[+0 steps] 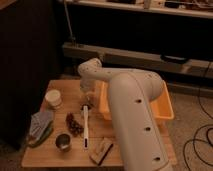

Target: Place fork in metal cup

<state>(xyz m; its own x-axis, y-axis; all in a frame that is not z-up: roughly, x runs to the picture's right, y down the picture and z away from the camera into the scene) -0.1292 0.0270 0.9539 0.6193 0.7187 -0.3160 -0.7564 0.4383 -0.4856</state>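
Observation:
My gripper [86, 98] hangs from the white arm over the middle of the wooden table [50, 157], fingers pointing down and open, with nothing between them. Just below it, a small shiny piece that looks like the fork [83, 106] lies on the table, partly hidden by the gripper. The metal cup [63, 141], short, dark and shiny, stands upright near the front left, well in front of the gripper.
A long white utensil [85, 128] lies in front of the gripper. A white cup [53, 98] stands at the left, with a grey cloth and long green object [39, 127] by the left edge. A dark cluster [74, 125], a block [101, 150] and an orange bin [162, 107] are also there.

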